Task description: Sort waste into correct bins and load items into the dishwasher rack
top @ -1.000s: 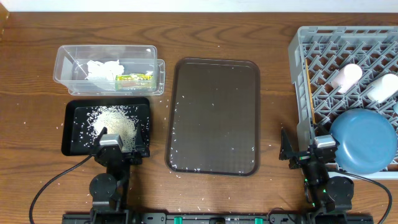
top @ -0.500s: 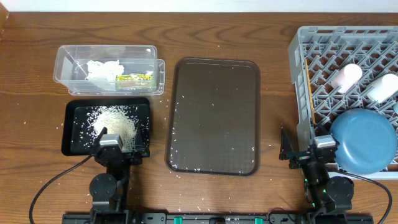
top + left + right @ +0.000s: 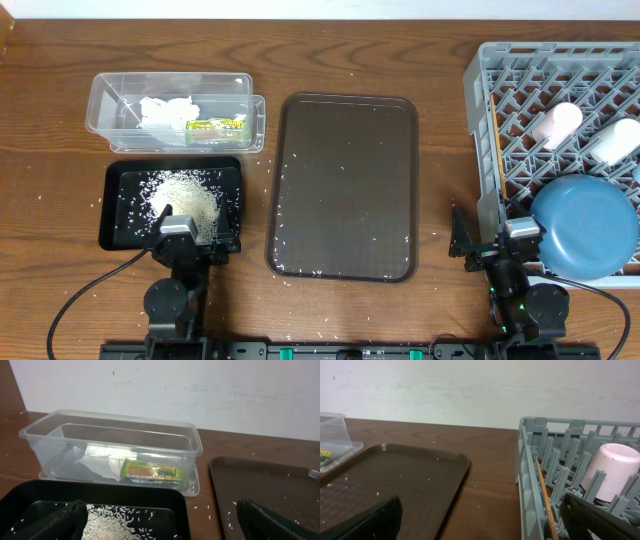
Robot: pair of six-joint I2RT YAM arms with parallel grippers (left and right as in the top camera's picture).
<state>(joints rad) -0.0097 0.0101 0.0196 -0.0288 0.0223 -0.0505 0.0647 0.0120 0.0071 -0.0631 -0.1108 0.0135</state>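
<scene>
Wooden table; looks nearly done: rice in the black tray before my spread left gripper, tissue and wrapper in the tub beyond, blue dish racked beside my spread right gripper (stray grains on the brown tray).

rice: heaped in black tray
tissue, wrapper: in tub
dish, pink cup, white cup, chopsticks: in rack

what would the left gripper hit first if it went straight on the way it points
Probably the near wall of the clear tub, since the open left gripper points across the black tray; if it angles lower, the tray comes first.
</scene>
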